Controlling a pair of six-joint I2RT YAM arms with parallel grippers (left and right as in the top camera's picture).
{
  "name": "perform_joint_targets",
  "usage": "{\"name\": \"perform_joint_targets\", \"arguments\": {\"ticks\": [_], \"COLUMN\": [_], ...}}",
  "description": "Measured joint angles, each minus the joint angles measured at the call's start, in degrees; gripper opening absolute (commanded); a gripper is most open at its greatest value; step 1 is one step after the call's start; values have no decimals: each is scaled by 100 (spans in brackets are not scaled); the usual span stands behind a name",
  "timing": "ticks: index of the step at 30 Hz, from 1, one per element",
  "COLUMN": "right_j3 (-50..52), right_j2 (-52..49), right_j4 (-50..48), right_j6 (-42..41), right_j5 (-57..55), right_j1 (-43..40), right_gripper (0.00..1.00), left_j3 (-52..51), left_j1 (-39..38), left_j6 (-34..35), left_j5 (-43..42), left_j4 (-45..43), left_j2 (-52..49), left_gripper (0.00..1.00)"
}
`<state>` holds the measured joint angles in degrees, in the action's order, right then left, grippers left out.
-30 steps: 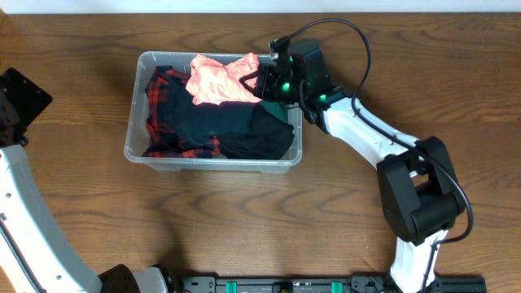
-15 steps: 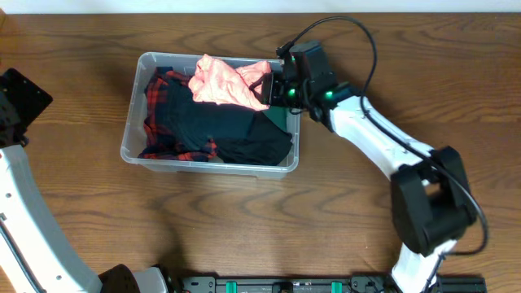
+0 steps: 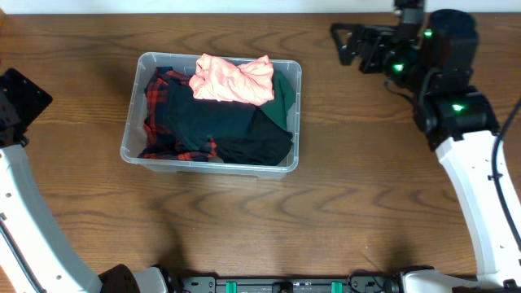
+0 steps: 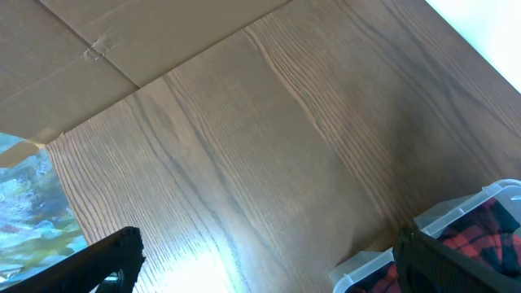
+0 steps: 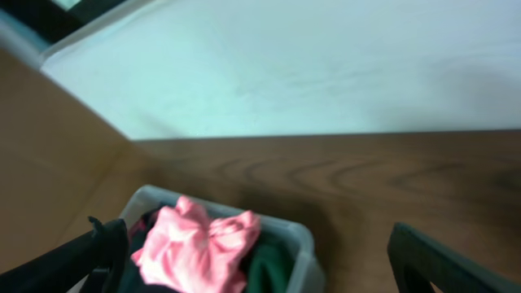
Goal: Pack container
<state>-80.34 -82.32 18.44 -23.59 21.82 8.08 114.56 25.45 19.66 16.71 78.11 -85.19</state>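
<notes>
The right gripper (image 3: pixel 340 44), fingers spread and empty, hangs over the far right of the table (image 3: pixel 244 212), well apart from the container (image 3: pixel 295 114) of dark clothes (image 3: pixel 220 122) topped by a pink garment (image 3: pixel 232 79), while the left gripper (image 4: pixel 269 264), likewise spread, hovers off its left end.

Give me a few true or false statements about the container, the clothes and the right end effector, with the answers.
1. The pink garment lies on top of the other clothes in the container. True.
2. The right end effector holds the pink garment. False: it is open, empty, and off to the container's right.
3. A red plaid garment lies at the container's left end. True.
4. The container is tipped on its side. False: it stands upright on the table.
</notes>
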Motion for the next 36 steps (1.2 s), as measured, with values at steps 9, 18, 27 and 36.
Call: {"name": "perform_joint_targets", "arguments": {"ticks": [9, 18, 27, 36], "right_j3": [7, 15, 26, 669], "right_j2": [-96, 13, 1727, 3471], "right_j4": [-79, 177, 1495, 2118], "right_j6": [-9, 385, 1838, 2168], "right_j5": [-175, -409, -1314, -1751], "right_j1": [-267, -310, -385, -385], "right_gripper": [99, 99, 99, 99], "left_j3": [0, 0, 0, 0], "left_j1": [0, 0, 0, 0], "left_j6": [0, 0, 0, 0], "left_j5": [0, 0, 2, -2], "left_j4": [0, 2, 2, 2], "left_j2": [0, 0, 0, 0], "left_gripper": [98, 98, 98, 98]}}
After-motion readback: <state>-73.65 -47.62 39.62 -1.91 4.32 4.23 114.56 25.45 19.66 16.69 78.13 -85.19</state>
